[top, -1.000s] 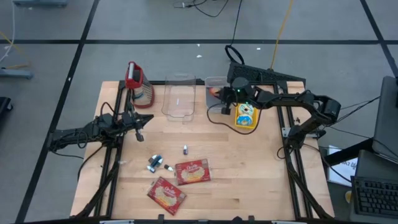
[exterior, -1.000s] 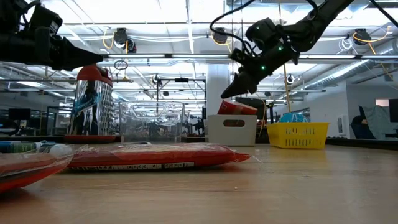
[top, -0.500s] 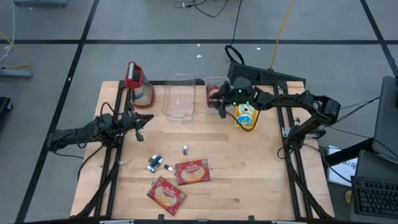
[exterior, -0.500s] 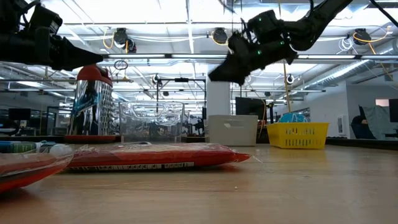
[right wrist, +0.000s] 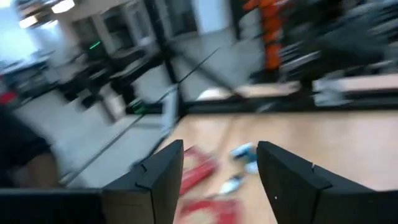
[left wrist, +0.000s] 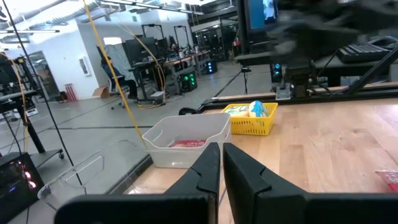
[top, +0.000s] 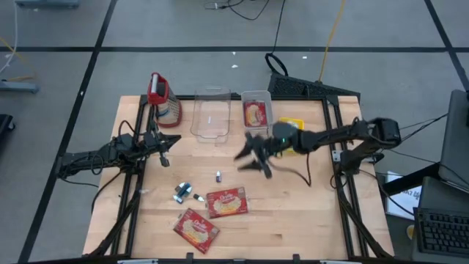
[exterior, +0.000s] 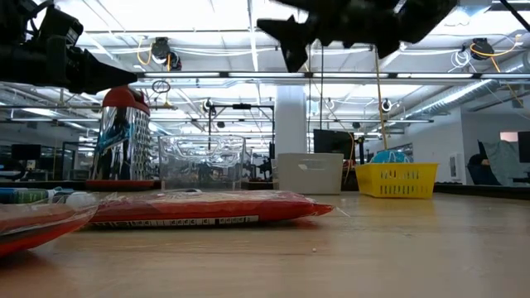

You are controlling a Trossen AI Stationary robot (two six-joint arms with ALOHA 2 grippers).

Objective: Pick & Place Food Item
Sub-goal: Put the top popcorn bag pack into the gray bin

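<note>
- A flat red food packet (top: pixel 255 114) with a pale printed label lies inside a small clear plastic bin (top: pixel 256 98) at the far edge of the light wooden table (top: pixel 293 213), a placement that reads as one delivery already made.
- The right gripper (top: pixel 249 154), a dark two-finger claw, hangs above the middle of the table with its fingers (right wrist: pixel 163 177) spread apart and nothing between them; it points mainly left across the table, while more packets wait on the near side, which suggests the next pick.
- Two more glossy red packets (top: pixel 226 203), flat and rectangular with soft sealed edges, lie just beside each other near the table's front edge (top: pixel 196 229); in the low view one of them (exterior: pixel 199 207) shows as a thin, slightly puffed slab on the wood.
- A second, larger clear plastic tray (top: pixel 211 117) sits beside the small bin, rigid and see-through, with no contents visible.
- A yellow slotted plastic basket (top: pixel 292 130) holding a colourful item stands on the bin's other side, partly hidden by the right arm.
- A metal box grater with a red handle (top: pixel 162 99) stands upright at the far left corner, its perforated faces bright in the low view.
- Small loose objects, one bluish (top: pixel 183 192) and one tiny and pale (top: pixel 218 176), lie near the packets; what they are cannot be told.
- The left gripper (top: pixel 165 141) waits over the table's left side, its fingers (left wrist: pixel 205 171) pressed together on nothing.
</note>
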